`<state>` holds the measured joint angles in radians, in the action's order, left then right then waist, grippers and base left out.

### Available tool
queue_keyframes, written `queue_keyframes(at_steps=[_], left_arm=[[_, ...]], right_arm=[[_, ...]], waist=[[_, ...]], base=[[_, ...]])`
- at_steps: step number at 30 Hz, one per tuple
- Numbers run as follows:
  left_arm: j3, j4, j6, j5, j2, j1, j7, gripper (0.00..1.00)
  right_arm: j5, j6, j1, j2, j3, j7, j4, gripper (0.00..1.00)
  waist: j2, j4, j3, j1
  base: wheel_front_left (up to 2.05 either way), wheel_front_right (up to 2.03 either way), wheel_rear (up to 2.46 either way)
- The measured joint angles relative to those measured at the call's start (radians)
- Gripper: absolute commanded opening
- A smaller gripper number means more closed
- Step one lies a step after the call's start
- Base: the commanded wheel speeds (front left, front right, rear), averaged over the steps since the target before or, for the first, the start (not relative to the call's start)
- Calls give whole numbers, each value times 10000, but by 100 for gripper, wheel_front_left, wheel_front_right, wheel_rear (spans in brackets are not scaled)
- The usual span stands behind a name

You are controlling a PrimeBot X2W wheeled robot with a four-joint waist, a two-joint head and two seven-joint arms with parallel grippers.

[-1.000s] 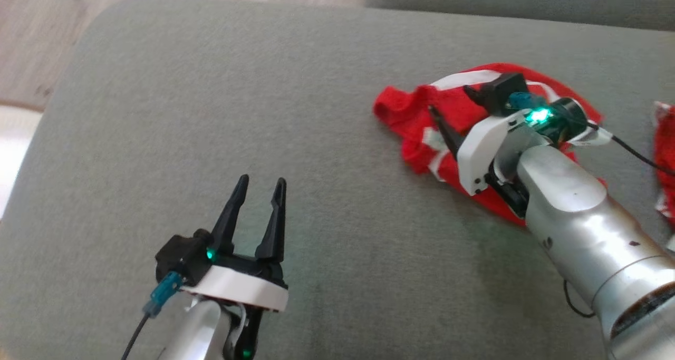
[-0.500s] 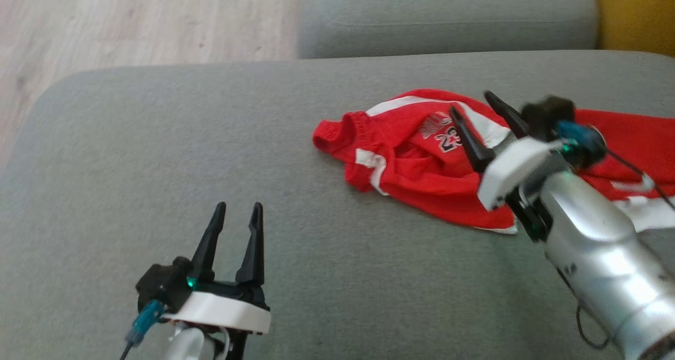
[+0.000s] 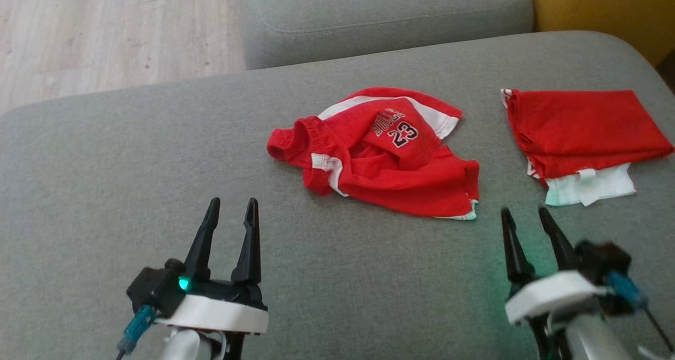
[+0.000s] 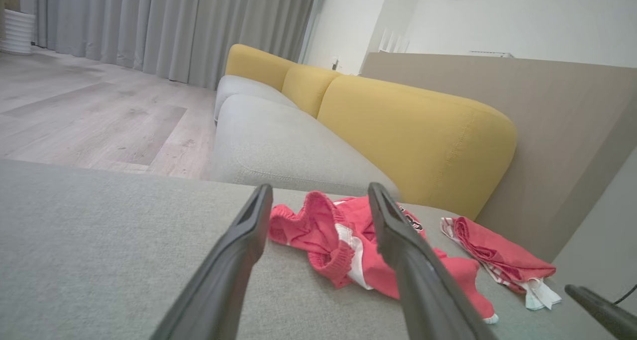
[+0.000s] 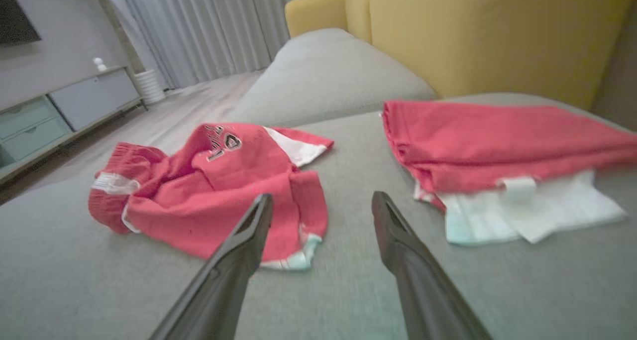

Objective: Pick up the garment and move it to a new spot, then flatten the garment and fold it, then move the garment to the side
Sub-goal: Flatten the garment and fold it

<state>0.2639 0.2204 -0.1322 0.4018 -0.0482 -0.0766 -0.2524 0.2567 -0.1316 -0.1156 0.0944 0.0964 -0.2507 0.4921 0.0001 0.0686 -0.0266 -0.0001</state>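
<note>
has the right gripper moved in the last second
Yes. The view shifted too, but judged against the crumpled garment, the right gripper was over it a second ago. Now it is drawn back toward the robot, clear of the cloth, and open.

A grey cushion (image 3: 132, 154) bears a crumpled red garment (image 3: 390, 165) and, apart, a folded red cloth (image 3: 580, 123).

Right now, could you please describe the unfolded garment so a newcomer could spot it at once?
Start at the grey sofa cushion beside the yellow backrest. Two red garments lie on it, and the crumpled garment is the one near the middle. Unlike the folded garment to its right, it is rumpled and shows the number 23.
</note>
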Motion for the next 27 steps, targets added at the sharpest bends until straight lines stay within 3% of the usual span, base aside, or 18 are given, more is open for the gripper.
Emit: queue_keyframes(at_steps=[6, 13, 20, 27], left_arm=[[-2, -245, 0, -65, 0, -9, 0, 100], [161, -249, 0, -69, -2, -78, 2, 100], [562, -134, 0, -69, 0, -455, 0, 100], [717, 27, 0, -69, 2, -700, 2, 100]], right_arm=[[-731, 2, 231, -263, -608, 0, -727, 100], [-915, 0, 202, -399, -970, 0, -734, 100], [-978, 0, -1040, -408, -1553, 240, 192, 100], [-552, 0, -2120, -326, -1014, 502, 1152, 100]], waist=[[0, 71, -171, 1], [0, -45, -396, 2], [0, -440, -878, 2], [0, -1023, -1310, 3]], base=[[0, 0, 0], [0, 0, 0], [0, 0, 0], [0, 0, 0]])
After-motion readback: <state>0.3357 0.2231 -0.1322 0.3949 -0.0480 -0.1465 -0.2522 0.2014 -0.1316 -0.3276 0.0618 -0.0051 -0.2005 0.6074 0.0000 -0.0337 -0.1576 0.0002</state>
